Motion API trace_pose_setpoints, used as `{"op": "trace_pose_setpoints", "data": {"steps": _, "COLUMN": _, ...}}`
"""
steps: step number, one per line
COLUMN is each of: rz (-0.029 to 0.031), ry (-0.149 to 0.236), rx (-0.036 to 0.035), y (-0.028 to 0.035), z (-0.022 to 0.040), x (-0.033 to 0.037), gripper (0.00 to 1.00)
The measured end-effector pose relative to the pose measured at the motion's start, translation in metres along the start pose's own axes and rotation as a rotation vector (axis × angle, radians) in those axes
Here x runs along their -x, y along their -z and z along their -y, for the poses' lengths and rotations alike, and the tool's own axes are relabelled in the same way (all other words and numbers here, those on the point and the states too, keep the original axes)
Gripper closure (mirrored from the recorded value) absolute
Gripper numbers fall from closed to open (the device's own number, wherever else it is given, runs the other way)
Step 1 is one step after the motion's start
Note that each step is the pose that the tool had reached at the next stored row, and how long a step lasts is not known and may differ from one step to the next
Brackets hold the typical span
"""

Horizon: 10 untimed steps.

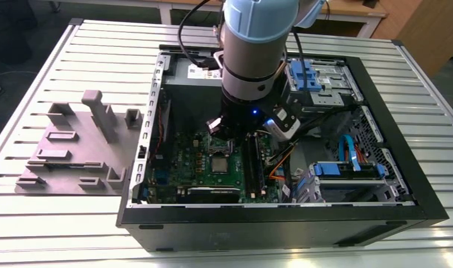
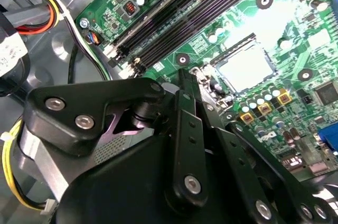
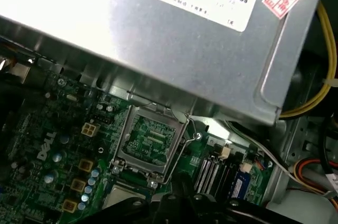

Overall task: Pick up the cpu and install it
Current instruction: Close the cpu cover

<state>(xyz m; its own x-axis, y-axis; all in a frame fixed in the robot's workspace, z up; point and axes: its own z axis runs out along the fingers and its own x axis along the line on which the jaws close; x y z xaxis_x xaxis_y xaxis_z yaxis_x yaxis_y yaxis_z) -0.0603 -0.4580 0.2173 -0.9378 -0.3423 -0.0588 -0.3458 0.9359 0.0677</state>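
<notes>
The cpu (image 1: 220,164) lies flat in its socket on the green motherboard (image 1: 183,167), its silvery top showing. It is also in the second wrist view as the pale square cpu (image 2: 245,69), and its edge shows as the cpu (image 3: 122,196) in the first wrist view. The shiny socket frame (image 3: 150,139) stands flipped open beside it, with its wire lever (image 3: 185,145) raised. My gripper (image 1: 220,134) hangs low inside the computer case, just above the open frame. Its black linkage (image 2: 187,145) sits close to the socket, and nothing is seen held in it.
The open black case (image 1: 390,139) walls the arm in. A metal power supply (image 3: 185,39) sits just behind the socket and black memory slots (image 2: 200,12) run alongside it. Blue drive bays (image 1: 346,167) and cables crowd the exterior view's right. A grey plastic tray (image 1: 70,151) lies outside the case.
</notes>
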Motion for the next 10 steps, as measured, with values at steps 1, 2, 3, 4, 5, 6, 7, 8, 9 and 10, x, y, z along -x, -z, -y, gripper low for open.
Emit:
{"op": "trace_pose_setpoints", "data": {"steps": 1, "rz": 0.0002, "ry": 0.000, "rx": 0.0002, "y": -0.0018, "z": -0.0009, "x": 0.0003, "gripper": 0.90}}
{"op": "trace_pose_setpoints", "data": {"steps": 2, "rz": 0.0001, "ry": 0.000, "rx": 0.0001, "y": -0.0038, "z": -0.0016, "x": 0.0005, "gripper": 0.90}}
{"op": "trace_pose_setpoints", "data": {"steps": 3, "rz": 0.0000, "ry": 0.000, "rx": 0.0000, "y": -0.0056, "z": -0.0021, "x": 0.0007, "gripper": 0.90}}
{"op": "trace_pose_setpoints", "data": {"steps": 4, "rz": 0.0000, "ry": 0.000, "rx": 0.0000, "y": -0.0074, "z": -0.0023, "x": 0.0007, "gripper": 0.90}}
{"op": "trace_pose_setpoints", "data": {"steps": 5, "rz": 0.0000, "ry": 0.000, "rx": 0.0000, "y": -0.0092, "z": -0.0025, "x": 0.0007, "gripper": 0.90}}
{"op": "trace_pose_setpoints", "data": {"steps": 6, "rz": 0.0000, "ry": 0.000, "rx": 0.0000, "y": -0.0110, "z": -0.0028, "x": 0.0007, "gripper": 0.90}}
{"op": "trace_pose_setpoints", "data": {"steps": 7, "rz": 0.0000, "ry": 0.000, "rx": 0.0000, "y": -0.0128, "z": -0.0030, "x": 0.0007, "gripper": 0.90}}
{"op": "trace_pose_setpoints", "data": {"steps": 8, "rz": 0.0000, "ry": 0.000, "rx": 0.0000, "y": -0.0148, "z": -0.0031, "x": 0.0008, "gripper": 0.90}}
{"op": "trace_pose_setpoints", "data": {"steps": 9, "rz": 0.0000, "ry": 0.000, "rx": 0.0001, "y": -0.0166, "z": -0.0031, "x": 0.0007, "gripper": 0.90}}
{"op": "trace_pose_setpoints", "data": {"steps": 10, "rz": -0.0002, "ry": 0.000, "rx": 0.0001, "y": -0.0181, "z": -0.0031, "x": 0.0006, "gripper": 0.90}}
